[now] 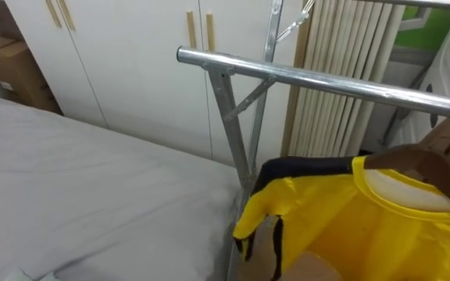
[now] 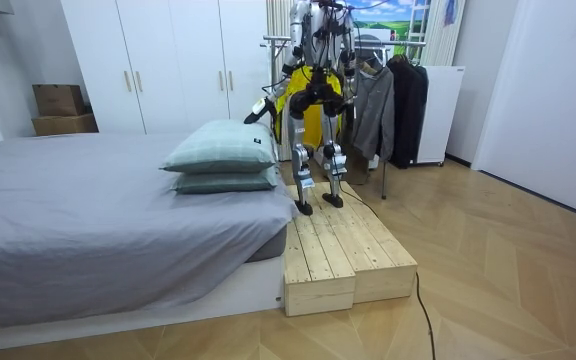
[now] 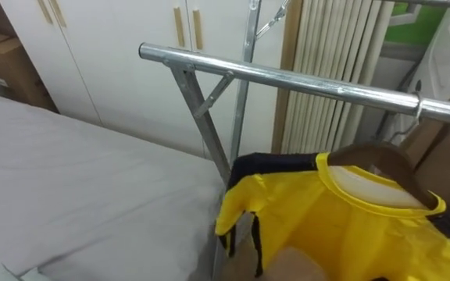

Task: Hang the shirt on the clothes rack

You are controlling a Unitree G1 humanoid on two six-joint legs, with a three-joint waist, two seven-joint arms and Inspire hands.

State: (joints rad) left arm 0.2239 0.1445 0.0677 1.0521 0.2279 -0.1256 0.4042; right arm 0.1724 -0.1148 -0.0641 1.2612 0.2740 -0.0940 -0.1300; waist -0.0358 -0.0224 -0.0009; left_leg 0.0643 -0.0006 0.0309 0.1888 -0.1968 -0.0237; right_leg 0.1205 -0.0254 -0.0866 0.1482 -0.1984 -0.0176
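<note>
Beside the bed's (image 1: 92, 179) corner, the yellow shirt (image 3: 342, 226) hangs by its hanger (image 3: 389, 160) on the rail (image 3: 303, 80), apparently done; what the hands hold cannot be told.

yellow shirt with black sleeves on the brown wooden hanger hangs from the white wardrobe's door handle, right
No. The yellow shirt with black sleeves on the brown wooden hanger hangs from the silver metal rail instead; the right eye view shows the hanger's hook over that rail.
</note>
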